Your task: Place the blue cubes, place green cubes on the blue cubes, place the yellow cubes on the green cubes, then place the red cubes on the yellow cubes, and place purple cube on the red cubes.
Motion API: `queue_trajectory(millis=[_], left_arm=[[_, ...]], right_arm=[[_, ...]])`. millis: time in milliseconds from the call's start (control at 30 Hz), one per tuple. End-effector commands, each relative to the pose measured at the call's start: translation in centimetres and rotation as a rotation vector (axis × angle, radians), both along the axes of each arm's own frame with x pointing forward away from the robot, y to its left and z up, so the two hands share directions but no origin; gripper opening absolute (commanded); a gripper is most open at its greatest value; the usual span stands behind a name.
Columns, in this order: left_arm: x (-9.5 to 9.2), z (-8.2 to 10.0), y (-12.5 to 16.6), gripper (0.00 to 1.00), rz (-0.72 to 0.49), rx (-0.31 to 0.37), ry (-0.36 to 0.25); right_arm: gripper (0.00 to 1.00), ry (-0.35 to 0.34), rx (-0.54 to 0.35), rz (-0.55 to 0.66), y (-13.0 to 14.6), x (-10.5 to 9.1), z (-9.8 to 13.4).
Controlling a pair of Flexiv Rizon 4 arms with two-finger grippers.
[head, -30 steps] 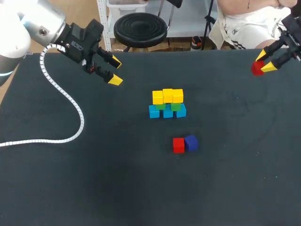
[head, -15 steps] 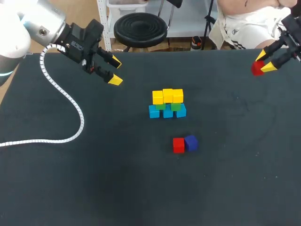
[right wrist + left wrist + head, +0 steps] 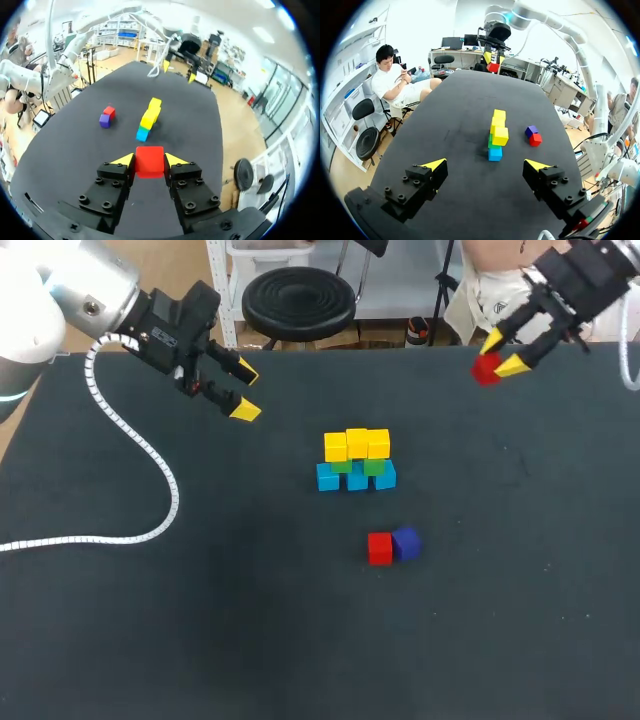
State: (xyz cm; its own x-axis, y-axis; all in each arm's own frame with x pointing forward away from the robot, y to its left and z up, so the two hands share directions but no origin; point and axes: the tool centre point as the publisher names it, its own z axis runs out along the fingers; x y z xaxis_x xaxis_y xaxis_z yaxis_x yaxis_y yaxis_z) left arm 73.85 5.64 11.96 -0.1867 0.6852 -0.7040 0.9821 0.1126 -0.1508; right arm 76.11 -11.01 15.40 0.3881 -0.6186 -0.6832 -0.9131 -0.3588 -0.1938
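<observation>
Red cube [image 3: 149,161] is clamped on two flat sides between the fingers of the right gripper [image 3: 503,354], near the far edge of the table [image 3: 500,590], well apart from the stack [image 3: 356,462]. Judged light, rigid and smooth; the present hold suits it. Left gripper [image 3: 245,391] hangs open and empty at far left. Yellow cubes [image 3: 357,444] top the stack, with open room all round; a second red cube [image 3: 379,548] touches the purple cube [image 3: 406,543] on the near side

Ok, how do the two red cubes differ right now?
The held red cube is clamped in the right gripper; the loose red cube lies free on the table. The held one is by the table's far edge; the loose one touches the purple cube. Both look alike in colour and size.
</observation>
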Motion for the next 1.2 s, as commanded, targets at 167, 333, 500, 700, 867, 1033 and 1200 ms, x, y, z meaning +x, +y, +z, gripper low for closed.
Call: queue_trajectory(millis=[167, 333, 500, 700, 867, 1033, 1200], left_arm=[[0.0, 0.0, 0.1, 1.0, -0.002, -0.001, -0.001], [0.0, 0.0, 0.1, 1.0, -0.002, -0.001, -0.001], [0.0, 0.0, 0.1, 1.0, -0.002, -0.001, -0.001], [0.0, 0.0, 0.1, 1.0, -0.002, -0.001, -0.001], [0.0, 0.0, 0.1, 1.0, -0.002, -0.001, -0.001], [0.0, 0.0, 0.1, 1.0, -0.002, -0.001, -0.001], [0.0, 0.0, 0.1, 1.0, -0.002, -0.001, -0.001]], right_arm=[[0.0, 0.068, 0.081, -0.066, 1.7, -0.4, -1.4], [0.0, 0.163, 0.005, -0.089, 3.4, -1.0, -1.6], [0.0, 0.186, -0.022, -0.034, 5.7, -1.4, -1.5], [0.0, 0.173, -0.055, -0.001, 7.0, -1.3, -2.1], [0.0, 0.173, -0.055, -0.001, 7.0, -1.3, -2.1], [0.0, 0.173, -0.055, -0.001, 7.0, -1.3, -2.1], [0.0, 0.173, -0.002, 0.016, 8.3, -1.6, -1.9]])
